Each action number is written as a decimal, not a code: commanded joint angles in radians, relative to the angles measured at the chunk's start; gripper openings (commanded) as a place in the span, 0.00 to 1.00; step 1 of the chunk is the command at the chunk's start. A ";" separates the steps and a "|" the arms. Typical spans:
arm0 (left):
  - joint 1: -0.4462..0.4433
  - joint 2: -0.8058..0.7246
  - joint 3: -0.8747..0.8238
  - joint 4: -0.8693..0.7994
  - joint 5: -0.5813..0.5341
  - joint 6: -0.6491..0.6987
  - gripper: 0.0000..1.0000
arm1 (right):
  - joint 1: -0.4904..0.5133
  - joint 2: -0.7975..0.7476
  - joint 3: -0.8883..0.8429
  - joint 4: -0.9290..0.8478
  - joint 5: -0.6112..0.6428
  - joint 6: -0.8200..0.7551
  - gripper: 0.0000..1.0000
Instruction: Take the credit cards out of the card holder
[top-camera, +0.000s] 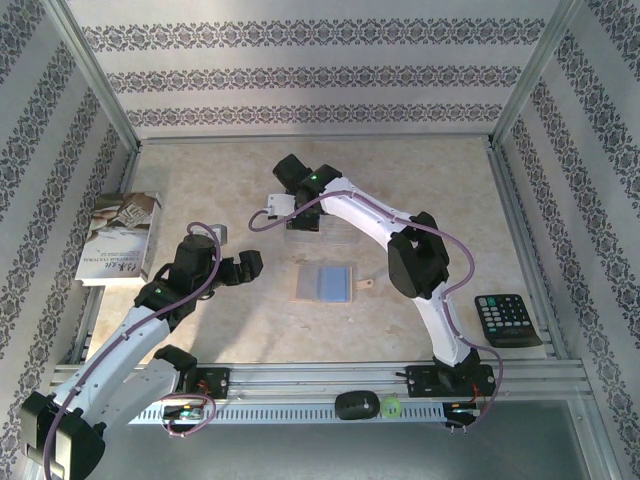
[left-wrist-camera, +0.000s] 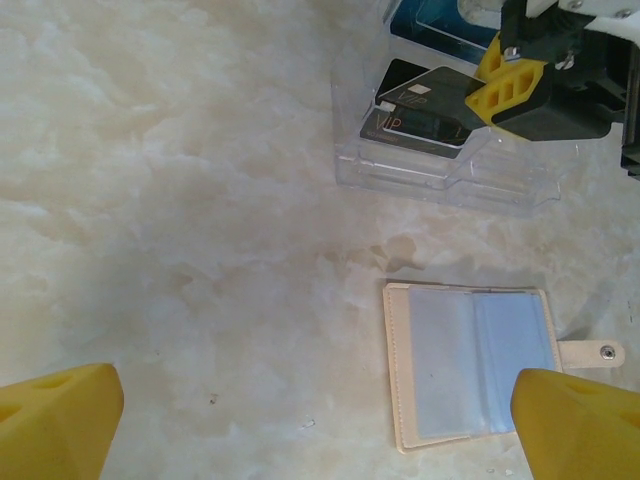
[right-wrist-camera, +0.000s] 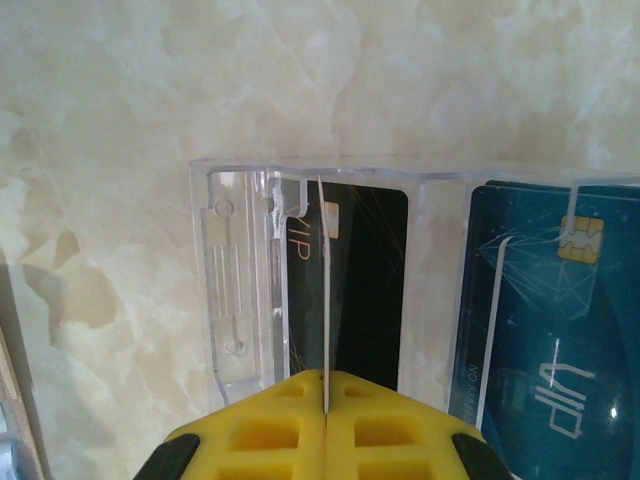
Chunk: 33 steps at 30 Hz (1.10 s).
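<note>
Left wrist view: we are holding the blackish card (left-wrist-camera: 425, 90) in our right fingers (left-wrist-camera: 508, 88) above the clear tray (left-wrist-camera: 440, 185), upper right, left fingers (left-wrist-camera: 60, 420) gaping wide, card holder (left-wrist-camera: 470, 365) lying open lower right; letting go seems next.

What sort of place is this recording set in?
Probably a lab test booth: a marble-look table boxed in by wallpapered panels on a metal frame, robot arms bolted at its edge.

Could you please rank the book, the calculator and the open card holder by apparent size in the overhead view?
Largest: pale rectangular paperback book.
Then black rectangular button calculator and open tan card holder, blue-grey inside: too alike to rank.
</note>
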 joint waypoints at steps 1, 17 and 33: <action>0.019 0.000 -0.014 -0.006 0.009 -0.003 0.99 | -0.007 0.027 0.028 -0.026 -0.017 -0.012 0.00; 0.029 -0.003 -0.024 0.002 0.024 -0.011 0.99 | -0.024 0.024 0.030 -0.046 -0.001 0.013 0.00; 0.036 -0.002 -0.036 0.013 0.034 -0.018 0.99 | -0.024 0.039 0.033 -0.041 -0.002 0.024 0.01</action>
